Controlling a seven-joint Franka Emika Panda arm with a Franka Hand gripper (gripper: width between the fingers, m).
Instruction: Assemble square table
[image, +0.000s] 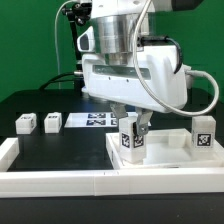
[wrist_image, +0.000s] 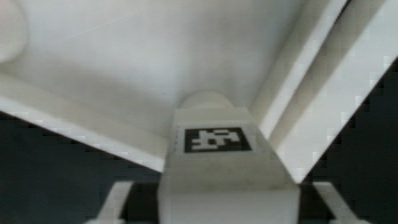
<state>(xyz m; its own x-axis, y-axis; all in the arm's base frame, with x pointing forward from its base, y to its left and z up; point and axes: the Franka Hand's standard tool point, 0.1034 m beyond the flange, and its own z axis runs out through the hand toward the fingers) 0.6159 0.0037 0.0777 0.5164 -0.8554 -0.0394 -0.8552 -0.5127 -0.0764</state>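
Surveying the exterior view from its left: long white bar (image: 8, 150) along the edge of the black table (image: 60, 150), joined at the corner by a second white bar (image: 60, 182) running across the front. Just inside, two small tagged leg blocks, first leg (image: 25, 123) and second leg (image: 52, 121), lying side by side, near each other but apart, well clear of the tabletop. Next along, the marker board (image: 92, 120), lying flat on the table, partly hidden behind the arm.

At centre, Franka arm (image: 130, 60) reaching down, gripper (image: 134, 127) closed on a third leg (image: 131, 143). Leg upright, tag facing the camera, base inside the near corner of the square tabletop (image: 165, 152).

Confirmed in the wrist view: same leg (wrist_image: 217, 140) seen from above, tag on a side face, flanked by both fingers (wrist_image: 121, 205) of the gripper (wrist_image: 219, 205). Tabletop floor and raised walls (wrist_image: 125, 60) visible beyond it. Thin dark strips showing between leg and each finger; clenched on the leg.

Further to the exterior view's right: tabletop lying flat on the table, rim upward. Fourth leg (image: 204, 133) upright at its near right corner.
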